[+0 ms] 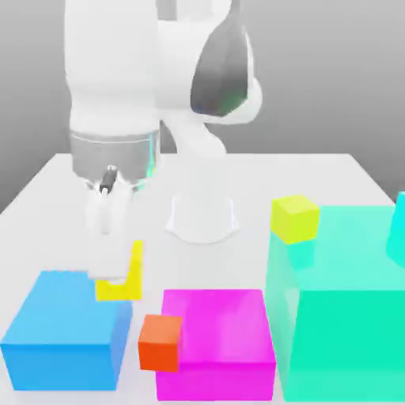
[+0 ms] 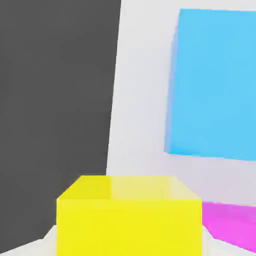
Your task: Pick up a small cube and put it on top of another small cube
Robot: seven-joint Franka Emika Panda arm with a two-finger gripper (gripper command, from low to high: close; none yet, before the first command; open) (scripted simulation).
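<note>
The jaws are closed on the yellow small cube, gripping it between them near the blue block. The grasp looks done; carrying the cube over another small cube, lowering it and letting go remain.

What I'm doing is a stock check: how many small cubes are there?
3: yellow cube in the gripper, lime cube by the green block, orange cube by the pink block; a cut-off cyan piece may be another.
</note>
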